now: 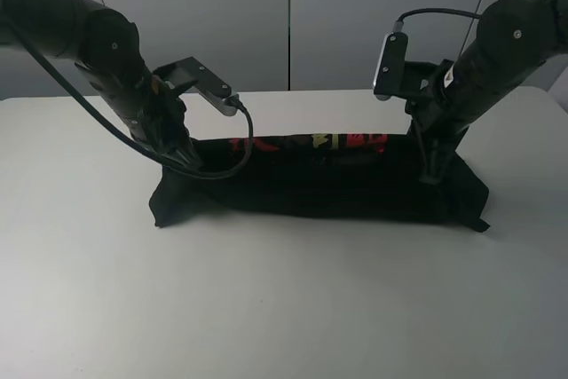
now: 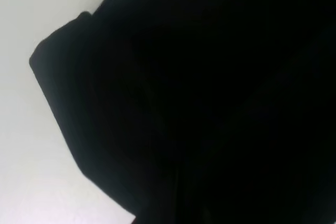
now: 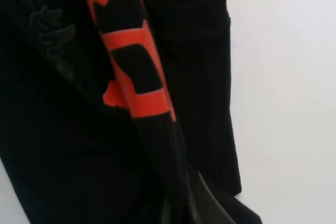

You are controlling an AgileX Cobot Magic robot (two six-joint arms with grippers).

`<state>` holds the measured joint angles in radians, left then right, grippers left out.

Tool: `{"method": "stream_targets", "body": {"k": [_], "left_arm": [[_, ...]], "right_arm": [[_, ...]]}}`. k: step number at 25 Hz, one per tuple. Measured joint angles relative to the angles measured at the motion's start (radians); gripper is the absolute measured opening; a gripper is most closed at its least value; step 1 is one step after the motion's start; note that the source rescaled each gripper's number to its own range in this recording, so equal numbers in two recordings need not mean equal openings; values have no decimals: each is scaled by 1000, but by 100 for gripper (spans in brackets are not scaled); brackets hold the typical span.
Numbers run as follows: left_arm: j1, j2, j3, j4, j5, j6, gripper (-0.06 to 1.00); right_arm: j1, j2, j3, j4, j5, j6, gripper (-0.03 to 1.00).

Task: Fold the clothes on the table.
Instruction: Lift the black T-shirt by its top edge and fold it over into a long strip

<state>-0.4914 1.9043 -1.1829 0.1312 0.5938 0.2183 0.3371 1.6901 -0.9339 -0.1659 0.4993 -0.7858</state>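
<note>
The black T-shirt (image 1: 328, 185) lies as a long folded band across the white table (image 1: 284, 308), with its red print (image 1: 355, 141) along the far edge. My left gripper (image 1: 182, 159) is down at the band's left end and holds the far edge there. The left wrist view is filled by black fabric (image 2: 210, 103), and the fingers are hidden in it. My right gripper (image 1: 432, 166) is at the band's right end, shut on a fold. In the right wrist view the red-printed fold (image 3: 134, 61) runs into the gripper (image 3: 181, 211). The far edge runs straight between the two grippers.
Grey wall panels (image 1: 284, 15) stand behind the table's far edge. A black cable (image 1: 222, 166) from the left arm loops over the shirt's left part. Bare white tabletop lies in front of the shirt and to both sides.
</note>
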Motion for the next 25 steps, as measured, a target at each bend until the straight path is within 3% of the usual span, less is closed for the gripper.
{"method": "stream_targets", "body": {"k": [11,21,23,25], "left_arm": [[0,31,2,23,-103,-32,0],[2,33,2,64,-157,-56,0],[2,33,2,67,-173,-90,4],[2,33,2,69,-183,-119,17]], "right_arm": [[0,76,0,-35,-96,66,0],[-2,80,0,-116,-109,205,1],[-2,80,0,-125,-123,251,7],[-2,82,0,-130,-146,319,26]]}}
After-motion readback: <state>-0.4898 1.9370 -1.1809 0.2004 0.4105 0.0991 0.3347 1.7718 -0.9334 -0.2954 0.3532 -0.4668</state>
